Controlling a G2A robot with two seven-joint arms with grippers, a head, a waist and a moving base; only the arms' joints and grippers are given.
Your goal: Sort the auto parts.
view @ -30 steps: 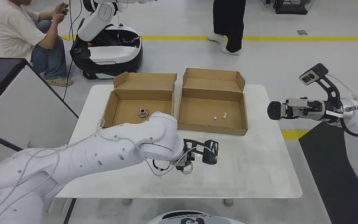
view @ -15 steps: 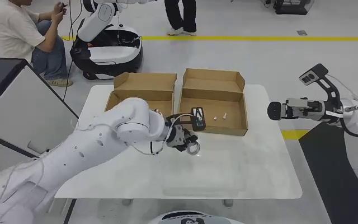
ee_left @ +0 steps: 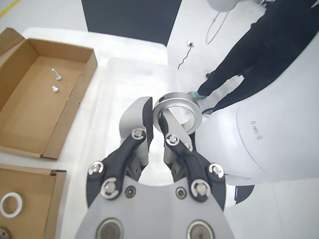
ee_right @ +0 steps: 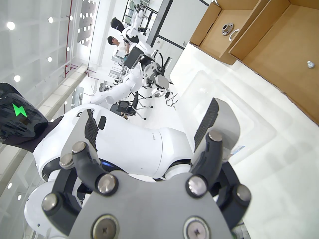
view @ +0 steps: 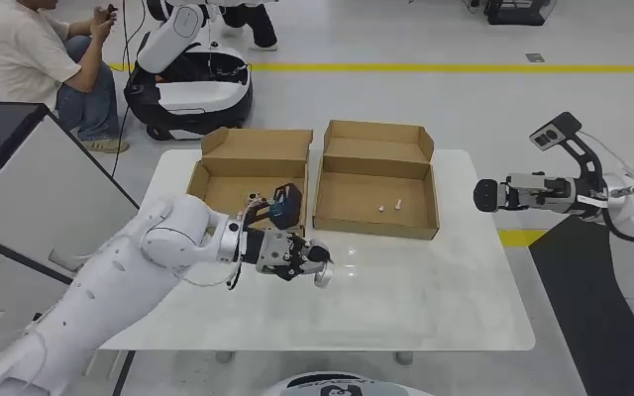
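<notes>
My left end effector (ee_left: 155, 115) is clamped on a collar (ee_left: 177, 111), a thick silver metal ring with a small hole in its outer wall. One finger (ee_left: 172, 123) passes through its bore and the other presses the outside, so the wall is pinched between the pads. From above, that end effector (view: 312, 262) holds the collar (view: 320, 272) over the white desk (view: 446, 287), just in front of the near right corner of the left box (view: 213, 188) and close to the gap between the two boxes. The collar hangs clear of the desk. Both cardboard boxes sit side by side at the far part of the desk, lids folded back. The left box (ee_right: 211, 26) holds a metal flange (ee_right: 227, 28) with a white ring (ee_right: 234, 35) just beside it. The right box (view: 342, 198) holds two bolts (view: 389, 207), small and silver, lying near each other on its floor – my left wrist view shows them (ee_left: 56, 80) well apart from the collar. My right end effector (ee_right: 152, 123) has its fingers spread wide with nothing between them. It is held off the desk's right edge, well away from the boxes – its camera looks back across the desk toward them.
</notes>
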